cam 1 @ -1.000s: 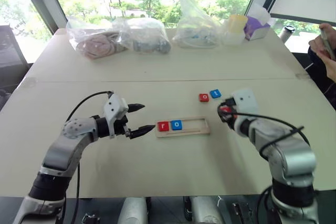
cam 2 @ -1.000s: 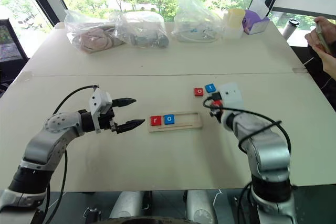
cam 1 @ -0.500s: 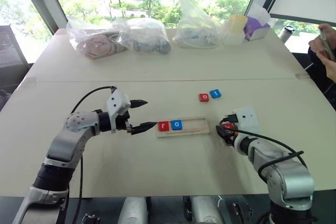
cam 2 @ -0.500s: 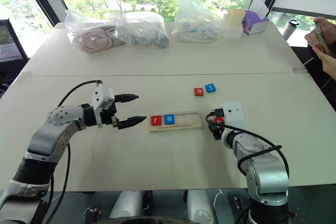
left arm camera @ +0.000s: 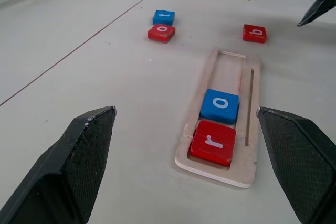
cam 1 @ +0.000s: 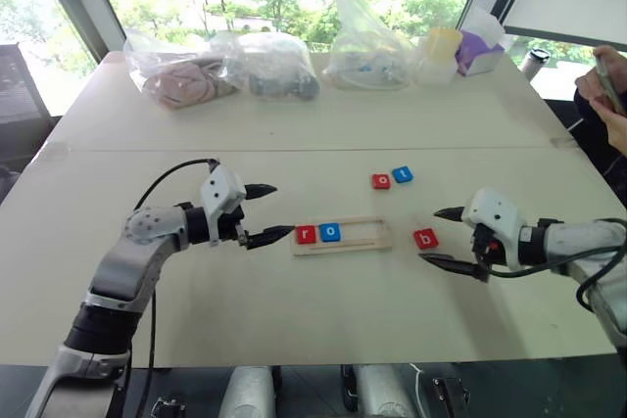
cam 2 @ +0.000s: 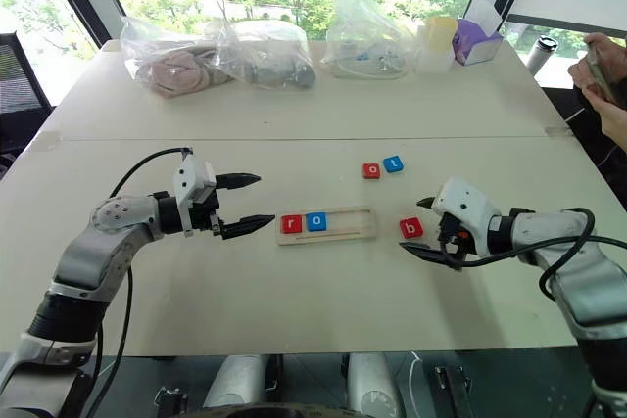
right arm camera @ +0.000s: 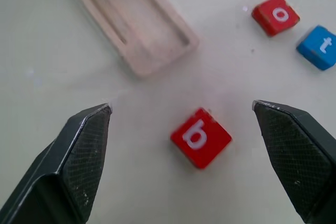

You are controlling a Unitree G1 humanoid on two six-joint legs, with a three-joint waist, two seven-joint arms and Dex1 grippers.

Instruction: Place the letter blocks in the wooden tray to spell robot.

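Currently the wooden tray (cam 1: 341,236) lies near the middle of the worktop (cam 1: 294,134), lengthwise from left to right. Its left end holds a red r block (cam 1: 305,235) with a blue o block (cam 1: 329,233) touching it on the right; the remaining length of the tray is bare wood. A red b block (cam 1: 425,238) lies flat on the worktop just off the tray's right end, apart from it. Farther toward the far edge, a red o block (cam 1: 381,181) and a blue t block (cam 1: 402,175) sit side by side, nearly touching.

The left hand (cam 1: 271,212) hovers just off the tray's left end, its two black fingers spread wide and holding nothing. The right hand (cam 1: 438,236) hovers just right of the b block, fingers also spread wide and empty, one fingertip on either side of the block's line without touching it.

Along the far edge stand clear plastic bags (cam 1: 265,66) and a purple box (cam 1: 479,51). A person's hand (cam 1: 607,95) shows at the right edge.
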